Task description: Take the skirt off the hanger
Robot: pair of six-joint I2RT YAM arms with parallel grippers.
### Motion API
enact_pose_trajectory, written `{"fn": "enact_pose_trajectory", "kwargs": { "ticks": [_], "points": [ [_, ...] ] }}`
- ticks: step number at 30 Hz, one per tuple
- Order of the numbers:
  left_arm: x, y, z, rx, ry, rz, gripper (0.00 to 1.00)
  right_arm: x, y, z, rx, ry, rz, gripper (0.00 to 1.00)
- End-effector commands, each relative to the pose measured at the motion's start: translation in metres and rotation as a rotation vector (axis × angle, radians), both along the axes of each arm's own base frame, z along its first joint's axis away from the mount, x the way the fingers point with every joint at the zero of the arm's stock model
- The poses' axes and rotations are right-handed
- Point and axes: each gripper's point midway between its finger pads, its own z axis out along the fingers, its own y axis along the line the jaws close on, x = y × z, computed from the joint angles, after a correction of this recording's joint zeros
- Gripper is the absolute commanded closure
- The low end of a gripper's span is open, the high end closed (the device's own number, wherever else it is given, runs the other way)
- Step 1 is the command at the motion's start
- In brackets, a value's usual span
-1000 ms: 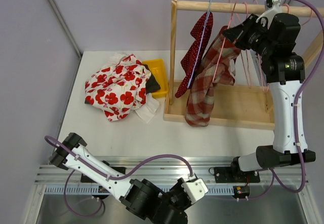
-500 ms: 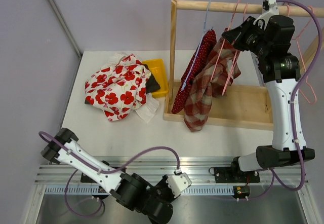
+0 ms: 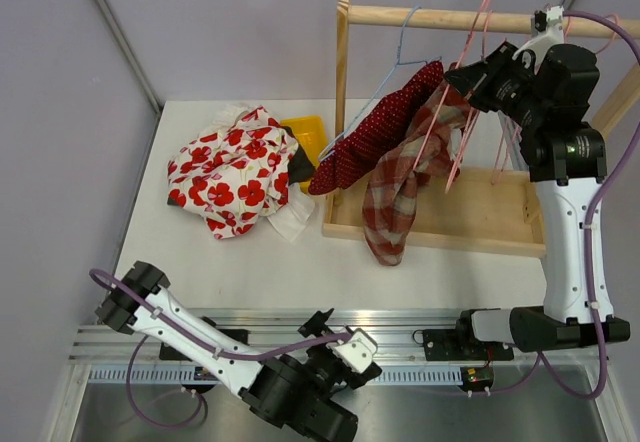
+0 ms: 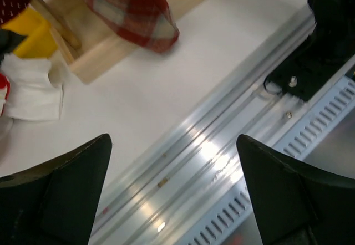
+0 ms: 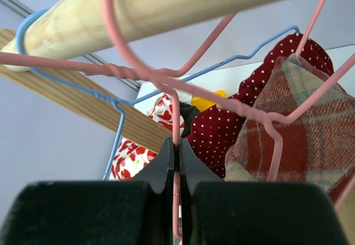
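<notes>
A red plaid skirt (image 3: pixel 395 197) hangs on a pink wire hanger (image 3: pixel 462 57) from the wooden rail (image 3: pixel 430 17); its hem droops over the rack's base. My right gripper (image 3: pixel 468 74) is up by the rail, shut on a pink hanger wire (image 5: pixel 176 112), with the plaid cloth (image 5: pixel 316 123) just to its left. A red polka-dot garment (image 3: pixel 375 132) on a blue hanger (image 3: pixel 400 47) swings out to the left. My left gripper (image 4: pixel 172 139) is open over the metal rail at the table's near edge, holding nothing; the skirt's hem (image 4: pixel 138 6) is far ahead of it.
A pile of red-flowered white cloth (image 3: pixel 235 172) lies on the table left of the rack, beside a yellow box (image 3: pixel 310 142). The rack has a wooden upright (image 3: pixel 343 102) and a base board (image 3: pixel 480 222). More pink hangers (image 3: pixel 500 152) hang to the right.
My left gripper has opened and its arm has shifted near the base rail. The hangers have swung, with the polka-dot garment kicked out to the left. The right gripper stays shut on the pink wire.
</notes>
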Motion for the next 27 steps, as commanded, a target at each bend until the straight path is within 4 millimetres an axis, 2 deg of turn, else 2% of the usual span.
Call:
{"fn": "enact_pose_trajectory", "kwargs": {
  "ticks": [1, 2, 3, 4, 5, 6, 7, 8, 9, 10, 11, 13, 14, 15, 16, 17, 18, 19, 20, 21, 22, 23, 24, 25, 27],
  "points": [
    [0.012, -0.012, 0.03, -0.091, -0.16, 0.007, 0.01, -0.023, 0.004, 0.046, 0.046, -0.165, 0.03, 1.0],
    [0.023, -0.032, 0.063, -0.182, -0.142, -0.042, 0.01, -0.025, 0.004, 0.045, 0.047, -0.162, 0.036, 1.0],
    [0.025, -0.038, 0.059, -0.21, -0.127, -0.105, 0.01, -0.027, 0.005, 0.044, 0.046, -0.159, 0.041, 1.0],
    [0.026, -0.043, 0.046, -0.22, -0.105, -0.186, 0.01, -0.031, 0.005, 0.045, 0.044, -0.161, 0.045, 1.0],
    [0.034, -0.048, 0.056, -0.28, -0.088, -0.205, 0.01, -0.034, 0.006, 0.045, 0.043, -0.162, 0.05, 1.0],
    [0.057, -0.048, 0.061, -0.293, -0.084, -0.173, 0.01, -0.036, 0.006, 0.046, 0.042, -0.164, 0.055, 1.0],
    [0.064, -0.053, 0.066, -0.302, -0.084, -0.185, 0.01, -0.04, 0.005, 0.048, 0.042, -0.171, 0.052, 1.0],
    [0.082, -0.055, 0.075, -0.303, -0.123, -0.166, 0.01, -0.043, 0.007, 0.048, 0.044, -0.172, 0.059, 1.0],
    [0.087, -0.061, 0.077, -0.293, -0.14, -0.176, 0.01, -0.043, 0.007, 0.047, 0.049, -0.168, 0.062, 1.0],
    [0.09, -0.069, 0.093, -0.322, -0.151, -0.195, 0.01, -0.045, 0.008, 0.048, 0.054, -0.17, 0.068, 1.0],
    [0.104, -0.072, 0.101, -0.322, -0.176, -0.183, 0.01, -0.048, 0.01, 0.049, 0.062, -0.175, 0.078, 1.0],
    [0.111, -0.089, 0.106, -0.329, -0.183, -0.223, 0.01, -0.048, 0.011, 0.045, 0.069, -0.166, 0.085, 1.0],
    [0.126, -0.094, 0.121, -0.359, -0.19, -0.201, 0.02, -0.049, 0.012, 0.045, 0.075, -0.166, 0.088, 1.0],
    [0.131, -0.099, 0.123, -0.361, -0.194, -0.204, 0.03, -0.049, 0.012, 0.043, 0.076, -0.162, 0.09, 1.0],
    [0.135, -0.109, 0.115, -0.338, -0.195, -0.215, 0.04, -0.052, 0.011, 0.044, 0.076, -0.167, 0.088, 1.0],
    [0.149, -0.113, 0.126, -0.362, -0.208, -0.192, 0.07, -0.053, 0.012, 0.043, 0.076, -0.167, 0.091, 1.0],
    [0.156, -0.117, 0.125, -0.365, -0.209, -0.189, 0.21, -0.055, 0.012, 0.043, 0.077, -0.169, 0.094, 1.0],
    [0.161, -0.127, 0.114, -0.349, -0.203, -0.199, 0.31, -0.056, 0.013, 0.043, 0.079, -0.168, 0.099, 1.0],
    [0.176, -0.128, 0.113, -0.364, -0.202, -0.173, 0.39, -0.057, 0.013, 0.043, 0.082, -0.168, 0.102, 1.0],
    [0.184, -0.133, 0.115, -0.37, -0.201, -0.164, 0.47, -0.059, 0.013, 0.042, 0.083, -0.168, 0.104, 1.0],
    [0.191, -0.136, 0.111, -0.362, -0.197, -0.154, 0.49, -0.06, 0.014, 0.042, 0.083, -0.169, 0.105, 1.0],
    [0.203, -0.141, 0.092, -0.312, -0.18, -0.135, 0.55, -0.062, 0.013, 0.042, 0.082, -0.17, 0.105, 1.0],
    [0.21, -0.142, 0.095, -0.311, -0.182, -0.104, 0.65, -0.064, 0.014, 0.042, 0.083, -0.169, 0.105, 1.0],
    [0.212, -0.141, 0.087, -0.283, -0.171, -0.088, 1.0, -0.064, 0.014, 0.043, 0.08, -0.175, 0.105, 1.0],
    [0.202, -0.142, 0.073, -0.265, -0.138, -0.127, 1.0, -0.06, 0.014, 0.042, 0.076, -0.173, 0.107, 1.0]
  ]
}}
